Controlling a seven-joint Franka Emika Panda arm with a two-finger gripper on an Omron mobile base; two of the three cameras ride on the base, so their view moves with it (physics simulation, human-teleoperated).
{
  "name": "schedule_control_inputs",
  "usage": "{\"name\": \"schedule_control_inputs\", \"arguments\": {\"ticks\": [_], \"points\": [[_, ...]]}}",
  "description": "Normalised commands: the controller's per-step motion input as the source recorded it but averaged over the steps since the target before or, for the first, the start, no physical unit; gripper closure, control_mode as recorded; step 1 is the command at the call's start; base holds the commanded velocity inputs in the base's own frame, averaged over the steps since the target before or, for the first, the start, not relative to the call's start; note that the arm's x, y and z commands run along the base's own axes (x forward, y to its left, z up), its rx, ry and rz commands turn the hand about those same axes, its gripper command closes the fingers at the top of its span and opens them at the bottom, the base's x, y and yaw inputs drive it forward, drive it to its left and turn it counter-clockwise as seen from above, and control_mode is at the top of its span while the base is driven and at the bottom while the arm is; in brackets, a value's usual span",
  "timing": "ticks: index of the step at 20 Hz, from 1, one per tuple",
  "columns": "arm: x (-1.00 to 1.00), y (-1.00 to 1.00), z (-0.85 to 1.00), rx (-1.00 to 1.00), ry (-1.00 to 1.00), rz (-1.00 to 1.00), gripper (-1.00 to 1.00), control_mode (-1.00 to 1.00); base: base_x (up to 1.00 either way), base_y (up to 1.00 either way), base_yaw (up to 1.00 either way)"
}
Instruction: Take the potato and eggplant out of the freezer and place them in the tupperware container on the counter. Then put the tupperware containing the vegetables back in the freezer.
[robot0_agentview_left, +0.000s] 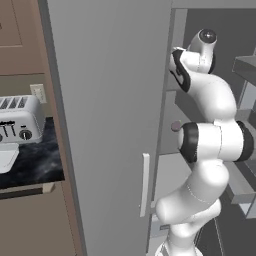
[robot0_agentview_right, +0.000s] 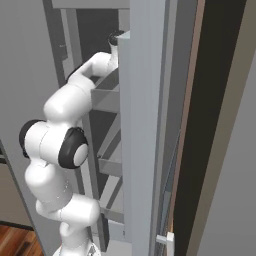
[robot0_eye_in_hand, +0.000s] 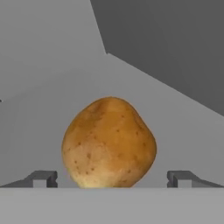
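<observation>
Right of my arm, freezer (robot0_agentview_left: 110, 100) door open; to the left, toaster (robot0_agentview_left: 20, 120) on counter (robot0_agentview_left: 35, 165) | right base: arm reaching between shelves (robot0_agentview_right: 107, 100) | hand: gripper (robot0_eye_in_hand: 113, 178) spread wide astride potato (robot0_eye_in_hand: 109, 143), lined up to clamp.

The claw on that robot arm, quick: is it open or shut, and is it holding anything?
Gripper: open, one fingertip on each side of the potato in the hand view, with a gap on both sides; nothing held yet.
</observation>
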Motion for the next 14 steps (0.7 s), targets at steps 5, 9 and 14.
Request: {"name": "schedule_control_inputs", "arguments": {"ticks": [5,9,14], "points": [[0.26,-0.18,-0.02,0.0,0.02,0.0,-1.0,-1.0,0.0,0.0,0.0],[0.25,-0.12,-0.06,0.0,0.05,0.0,-1.0,-1.0,0.0,0.0,0.0],[0.18,-0.03,-0.13,0.0,0.06,0.0,-1.0,-1.0,0.0,0.0,0.0]]}}
